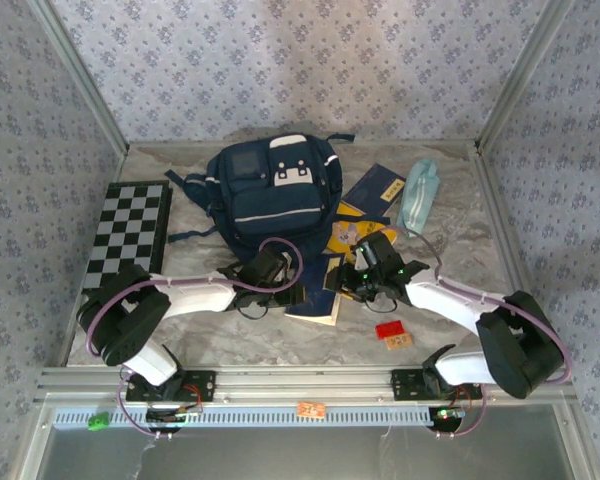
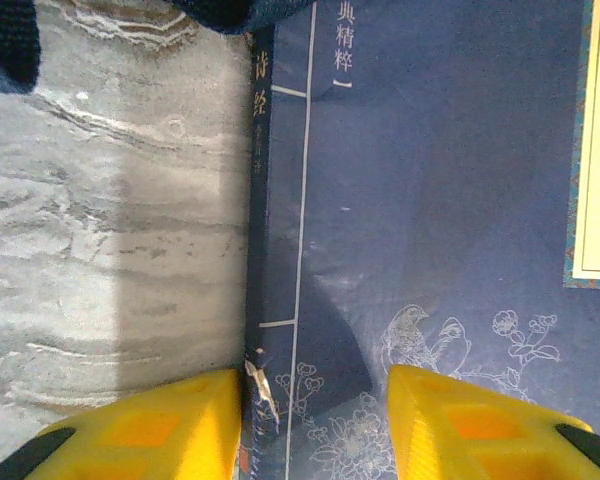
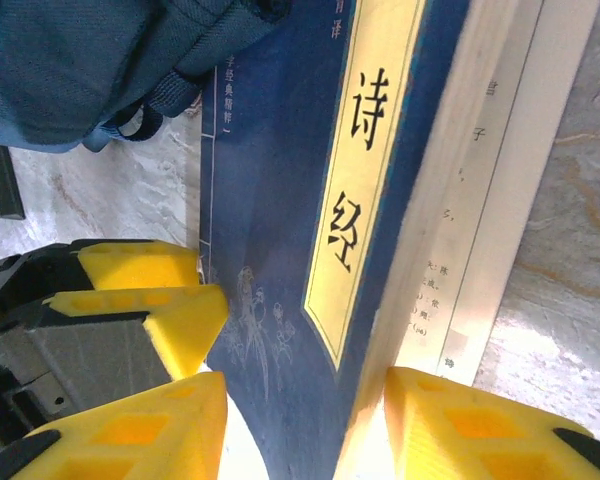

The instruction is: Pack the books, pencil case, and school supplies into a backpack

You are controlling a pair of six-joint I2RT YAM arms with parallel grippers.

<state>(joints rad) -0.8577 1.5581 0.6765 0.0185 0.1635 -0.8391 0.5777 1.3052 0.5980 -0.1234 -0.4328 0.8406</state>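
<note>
Book, dark navy, between spread jaws: spine inside left tool, page edge inside right tool.

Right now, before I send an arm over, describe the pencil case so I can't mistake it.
Start at the navy backpack at the back middle of the table, then go right past the fanned books toward the far right corner. The pencil case lies there, just right of the farthest navy book. It is the only soft, pale teal pouch; its neighbours are flat navy or yellow covers.
</note>
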